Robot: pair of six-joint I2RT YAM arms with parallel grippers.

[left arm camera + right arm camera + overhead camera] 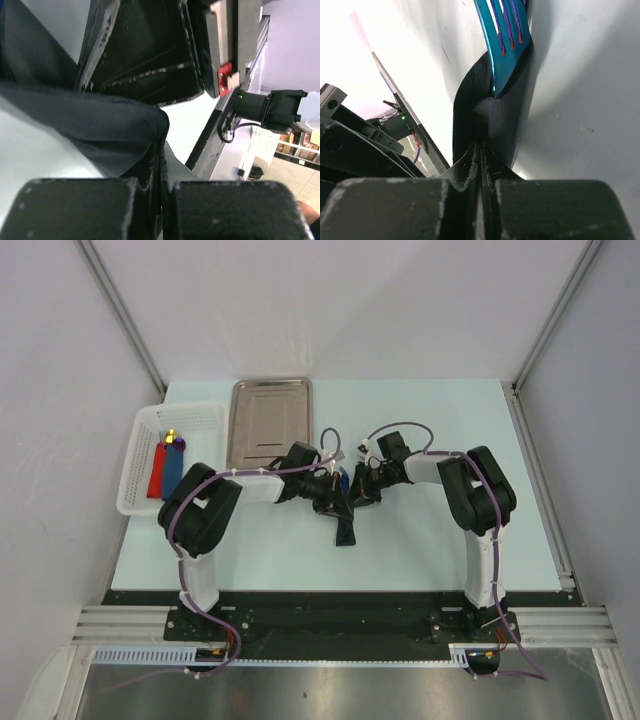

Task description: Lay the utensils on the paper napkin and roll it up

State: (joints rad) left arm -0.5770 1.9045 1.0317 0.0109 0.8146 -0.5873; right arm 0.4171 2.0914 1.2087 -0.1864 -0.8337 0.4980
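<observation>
Bright, even overhead light leaves soft shadows on the pale table (430, 540) and a dull sheen on the steel tray (270, 420) at its far side, while both wrist views blur up close, wash that table white, and render the paper napkin (490, 110) nearly featureless black.

blue fork (505, 45) handle hidden inside napkin (470, 100) fold; tines cut off by top edge

The napkin (492, 112) is black paper, matt and faintly fibrous along its folded edge. The fork (506, 40) is glossy, its blue sheen turning purple between the tines. The tray (270, 415) is shiny bare metal, the basket (130, 472) white plastic lattice. The bench (440, 540) is pale, smooth and matt. The right claw (481, 160) is matt black, scuffed whitish.
</observation>
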